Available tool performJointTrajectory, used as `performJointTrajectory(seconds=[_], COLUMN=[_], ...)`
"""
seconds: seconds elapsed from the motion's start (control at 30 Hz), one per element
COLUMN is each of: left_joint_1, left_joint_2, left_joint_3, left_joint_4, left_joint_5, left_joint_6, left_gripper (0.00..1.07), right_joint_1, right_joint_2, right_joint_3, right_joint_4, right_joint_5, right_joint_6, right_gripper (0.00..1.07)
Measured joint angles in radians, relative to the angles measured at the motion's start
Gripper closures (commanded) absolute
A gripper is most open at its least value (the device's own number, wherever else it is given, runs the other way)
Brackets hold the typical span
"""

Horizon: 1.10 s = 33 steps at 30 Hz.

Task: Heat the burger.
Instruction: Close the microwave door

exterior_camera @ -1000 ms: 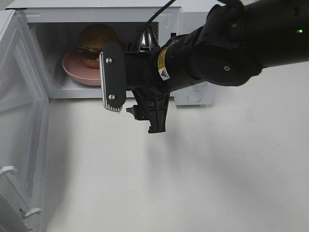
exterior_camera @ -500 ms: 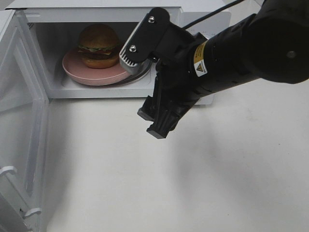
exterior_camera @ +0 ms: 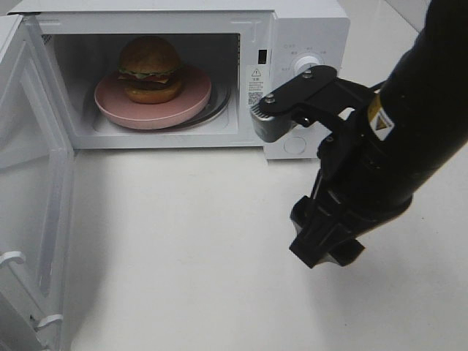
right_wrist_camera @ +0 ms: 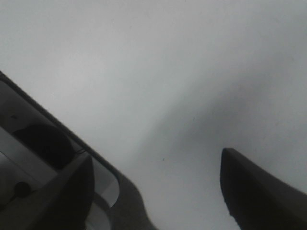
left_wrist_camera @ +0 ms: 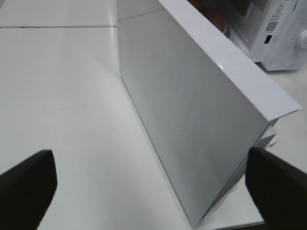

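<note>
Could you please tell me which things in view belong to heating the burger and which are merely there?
Part of the job:
- burger
- pink plate under it
- microwave holding both
- open door
- dial

Merely there:
- white table, only the surface beneath

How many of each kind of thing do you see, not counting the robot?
Burger: 1
Pink plate: 1
Microwave: 1
Total: 3
</note>
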Motion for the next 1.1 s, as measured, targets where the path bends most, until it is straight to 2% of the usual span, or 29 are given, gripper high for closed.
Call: performJointTrajectory(seconds=[0.17, 0.33, 0.6, 0.9, 1.07, 1.1], left_joint_1=[0.0, 0.0, 0.0, 0.0, 0.0, 0.0], left_joint_2=[0.0, 0.0, 0.0, 0.0, 0.0, 0.0], left_joint_3=[0.0, 0.0, 0.0, 0.0, 0.0, 0.0], left_joint_4=[0.0, 0.0, 0.0, 0.0, 0.0, 0.0], left_joint_5=[0.0, 0.0, 0.0, 0.0, 0.0, 0.0], left_joint_6=[0.0, 0.0, 0.0, 0.0, 0.0, 0.0], left_gripper=[0.06, 0.06, 0.06, 0.06, 0.06, 0.06], right_joint_1=[0.0, 0.0, 0.0, 0.0, -0.043, -0.088], right_joint_2=[-0.09, -0.203, -0.325, -0.461, -0.523, -0.547], right_joint_3=[0.0, 0.0, 0.0, 0.0, 0.0, 0.0], right_joint_4=[-0.008, -0.07, -0.104, -0.115, -0.115, -0.115], right_joint_5=[0.087, 0.172, 0.324, 0.349, 0.351, 0.351], right_joint_6=[0.058, 0.089, 0.099, 0.141, 0.159, 0.158], right_gripper=[0.33, 0.27, 0.29, 0.31, 0.31, 0.31])
